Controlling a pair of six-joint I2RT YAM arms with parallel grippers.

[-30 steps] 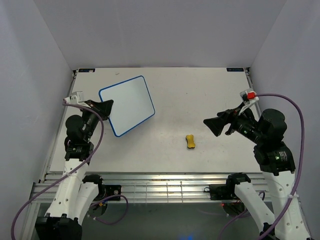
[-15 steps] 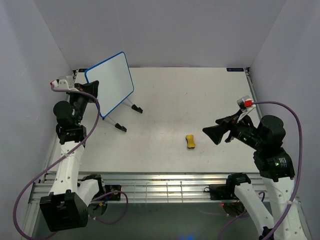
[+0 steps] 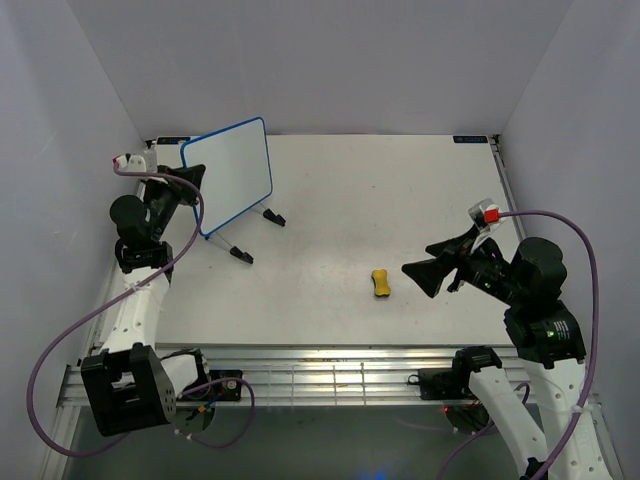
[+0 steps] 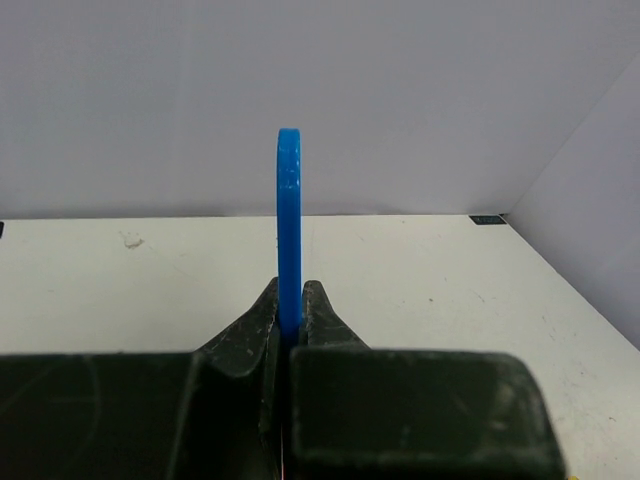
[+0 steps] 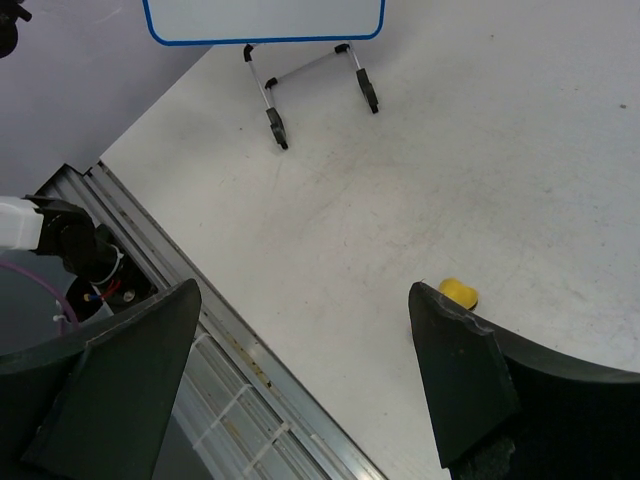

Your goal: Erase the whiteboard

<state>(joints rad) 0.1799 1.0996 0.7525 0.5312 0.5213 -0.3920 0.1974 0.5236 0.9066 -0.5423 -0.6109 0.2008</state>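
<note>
The whiteboard (image 3: pixel 230 175), white with a thin blue frame, stands raised and tilted at the table's back left. Its folding legs with black feet (image 3: pixel 241 254) hang down to the table. My left gripper (image 3: pixel 192 178) is shut on the board's left edge. In the left wrist view the blue frame edge (image 4: pixel 289 220) rises straight up from between the closed fingers of my left gripper (image 4: pixel 290 300). My right gripper (image 3: pixel 412 272) is open and empty, just right of the small yellow eraser (image 3: pixel 380 283). The right wrist view shows the whiteboard (image 5: pixel 262 18), the eraser (image 5: pixel 458 292) and my right gripper (image 5: pixel 305 290).
The white table (image 3: pixel 400 190) is enclosed by pale walls on the left, back and right. A metal rail (image 3: pixel 330 362) runs along its near edge, with the arm bases and purple cables (image 3: pixel 590 300) there.
The left arm has swung back and to the left, carrying the already raised whiteboard with it and bringing its legs into view. The right gripper has dropped slightly towards the eraser.
</note>
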